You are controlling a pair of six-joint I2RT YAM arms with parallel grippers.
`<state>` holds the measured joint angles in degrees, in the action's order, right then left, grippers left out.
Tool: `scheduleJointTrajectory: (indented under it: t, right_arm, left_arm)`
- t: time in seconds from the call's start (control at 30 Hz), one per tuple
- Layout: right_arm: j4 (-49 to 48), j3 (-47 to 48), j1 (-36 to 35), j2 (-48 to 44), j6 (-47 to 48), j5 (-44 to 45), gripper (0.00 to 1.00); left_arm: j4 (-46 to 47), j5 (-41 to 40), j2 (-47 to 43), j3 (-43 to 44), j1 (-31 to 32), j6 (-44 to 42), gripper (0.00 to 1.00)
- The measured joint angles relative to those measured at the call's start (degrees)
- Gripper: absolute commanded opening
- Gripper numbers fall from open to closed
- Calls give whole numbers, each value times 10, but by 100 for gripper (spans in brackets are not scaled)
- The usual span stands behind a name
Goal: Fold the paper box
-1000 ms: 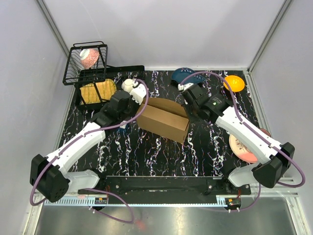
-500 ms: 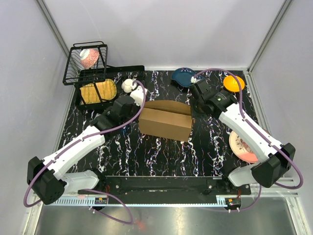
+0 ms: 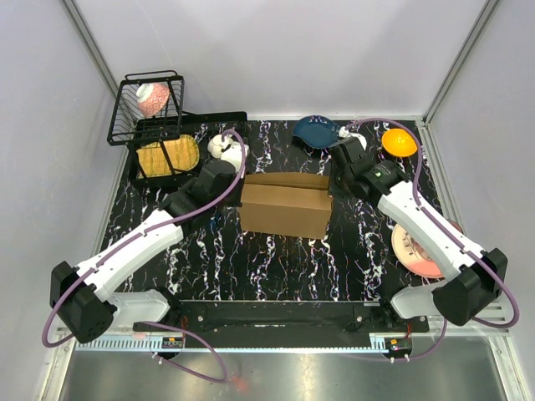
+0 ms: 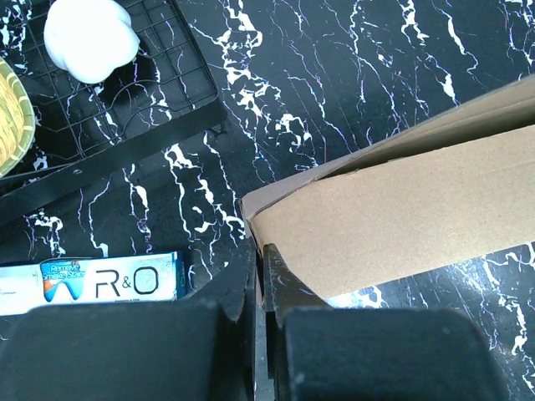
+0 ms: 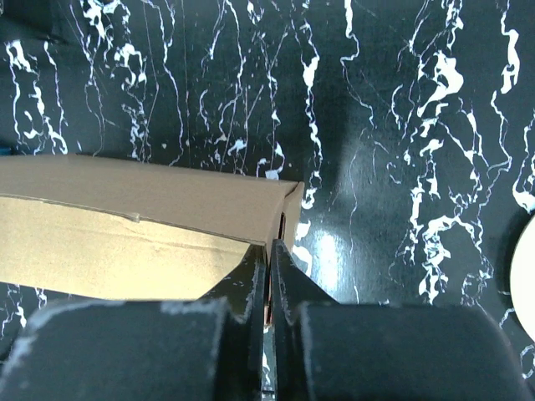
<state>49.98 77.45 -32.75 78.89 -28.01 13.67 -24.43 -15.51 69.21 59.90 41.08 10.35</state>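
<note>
a black table (image 3: 276,259) veined with white, like marble. a brown box (image 3: 284,209) sits at its middle. a black wire rack (image 3: 213,116) lies at the far left corner. a dark blue dish (image 3: 316,131) and an orange bowl (image 3: 399,142) lie along the far edge. a pink plate (image 3: 415,251) lies at the right edge. a small printed carton (image 4: 92,284) lies flat between rack and box.

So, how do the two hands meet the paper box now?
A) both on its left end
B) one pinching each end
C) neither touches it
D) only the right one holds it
B: the left hand is shut on the left end of the paper box, the right hand on its right end.
</note>
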Motion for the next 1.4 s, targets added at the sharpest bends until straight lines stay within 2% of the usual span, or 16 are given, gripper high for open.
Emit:
scheduleJointTrajectory:
  t: [0.5,0.73,1.0,1.07,1.4]
  right_arm:
    - [-157,-128,0,-67,13,54,0]
    - [-171,-134,0,-67,24,59,0]
    - [-173,-134,0,-66,30,58,0]
    - [-174,-134,0,-66,33,58,0]
    - [-207,-148,0,-65,53,47,0]
  left_arm:
    - [-22,-10,30,32,7,35,0]
    - [-52,-18,36,50,15,39,7]
    - [-62,-18,40,56,16,38,6]
    - [-63,-15,40,56,14,38,2]
    - [-83,97,33,69,-54,34,0]
